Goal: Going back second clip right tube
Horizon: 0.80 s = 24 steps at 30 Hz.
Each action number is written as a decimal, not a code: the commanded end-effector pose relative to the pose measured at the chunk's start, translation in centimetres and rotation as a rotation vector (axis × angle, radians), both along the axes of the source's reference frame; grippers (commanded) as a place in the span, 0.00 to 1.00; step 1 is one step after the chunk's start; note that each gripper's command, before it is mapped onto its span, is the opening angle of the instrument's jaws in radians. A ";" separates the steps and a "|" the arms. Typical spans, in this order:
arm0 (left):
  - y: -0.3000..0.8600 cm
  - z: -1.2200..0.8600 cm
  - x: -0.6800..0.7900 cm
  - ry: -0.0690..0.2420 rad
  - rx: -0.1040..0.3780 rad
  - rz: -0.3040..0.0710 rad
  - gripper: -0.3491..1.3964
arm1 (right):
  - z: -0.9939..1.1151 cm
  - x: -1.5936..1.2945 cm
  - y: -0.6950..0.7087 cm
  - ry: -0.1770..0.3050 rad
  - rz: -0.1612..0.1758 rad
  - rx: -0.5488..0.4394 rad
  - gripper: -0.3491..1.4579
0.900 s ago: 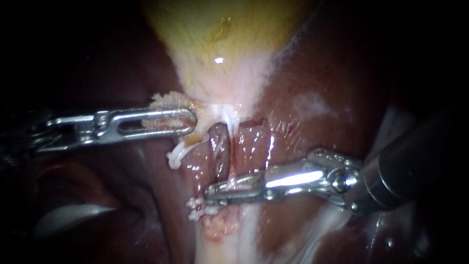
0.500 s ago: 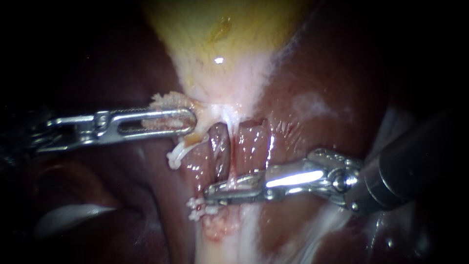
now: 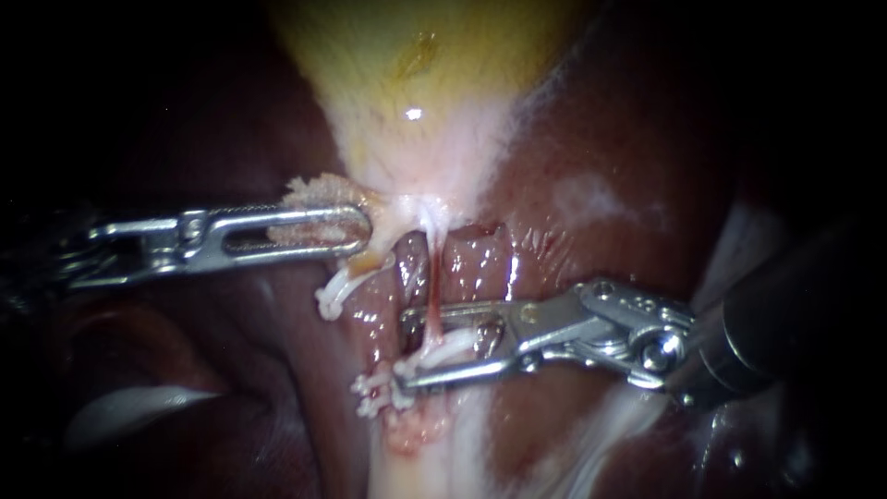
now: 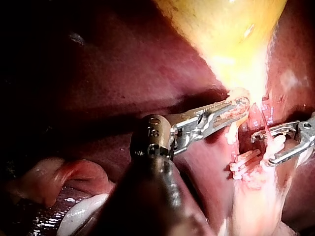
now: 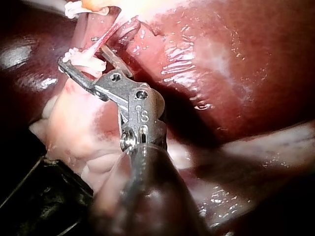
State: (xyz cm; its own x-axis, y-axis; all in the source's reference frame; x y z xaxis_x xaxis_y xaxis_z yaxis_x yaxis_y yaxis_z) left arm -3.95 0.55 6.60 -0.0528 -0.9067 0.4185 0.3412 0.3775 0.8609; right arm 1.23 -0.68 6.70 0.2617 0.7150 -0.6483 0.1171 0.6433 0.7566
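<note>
The yellow gallbladder [image 3: 416, 65] narrows to a pale neck. My left instrument [image 3: 360, 231] comes in level from the left, its slotted jaws shut on pale tissue [image 3: 314, 191] beside that neck. A thin red tube [image 3: 432, 286] runs down from the neck. A white clip [image 3: 448, 347] sits across it, in the gap between the spread jaws of my right instrument [image 3: 407, 349], which are open. In the right wrist view the same clip [image 5: 86, 60] lies between the jaws [image 5: 78, 56]. The left wrist view shows my left instrument [image 4: 241, 105] and the other instrument [image 4: 263, 146] beyond it.
Dark red liver [image 3: 591, 148] surrounds the site on both sides. Another white clip [image 3: 337, 291] hangs just under my left instrument's jaws, and a third clip [image 3: 374, 393] sits below the right jaws' tips on pale fatty tissue [image 3: 416, 434]. The right shaft [image 3: 776, 323] fills the right edge.
My right instrument's jaws have opened from a shut grip across the tube, and a white clip now shows on the tube between them. The left instrument has not moved.
</note>
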 end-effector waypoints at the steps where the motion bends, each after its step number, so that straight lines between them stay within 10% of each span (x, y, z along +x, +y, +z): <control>1: 0.00 0.00 0.00 0.000 0.000 0.000 0.00 | 0.00 -0.01 0.00 -0.001 0.000 -0.001 0.47; 24: -0.01 0.00 0.00 -0.002 -0.001 -0.002 0.00 | -0.15 -0.02 -0.15 0.049 -0.053 -0.040 0.47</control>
